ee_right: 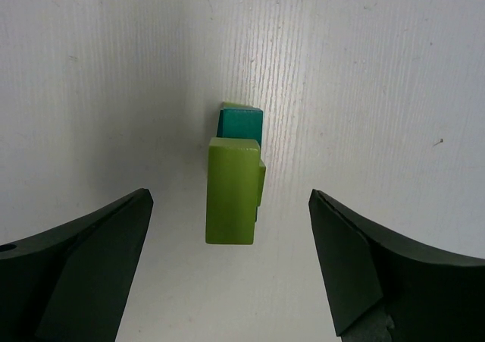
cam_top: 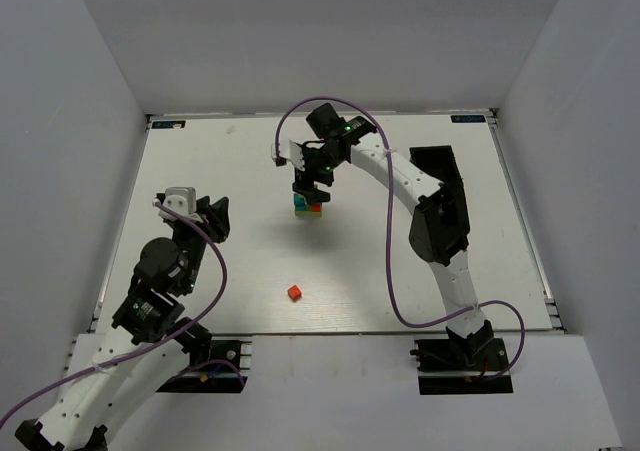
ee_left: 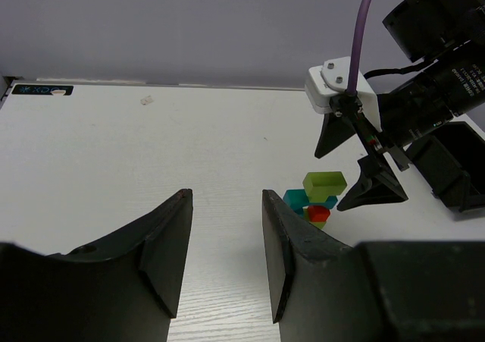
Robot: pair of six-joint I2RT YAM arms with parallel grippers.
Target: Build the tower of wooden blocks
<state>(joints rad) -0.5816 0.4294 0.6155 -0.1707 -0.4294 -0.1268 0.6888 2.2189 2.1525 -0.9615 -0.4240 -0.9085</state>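
- While R gripper [cam_top: 311, 184] hangs over the wood block tower [cam_top: 308, 207], its jaws are wide apart, holding nothing.
- Tower: mid table [cam_top: 200, 171], far half; lime block [ee_right: 231, 190] on top.
- L gripper [ee_left: 226, 199]: jaws part-open, empty.
- Red cube [cam_top: 294, 292] lies loose, well apart.

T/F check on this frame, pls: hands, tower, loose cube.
1. The right hand is open above the tower, touching no block. True.
2. The left hand holds a block. False: its fingers stand apart with nothing between them.
3. A red cube lies on the table apart from the tower, nearer the arm bases. True.
4. A teal block tops the tower. False: a lime-green block is on top, and the teal sits below it.
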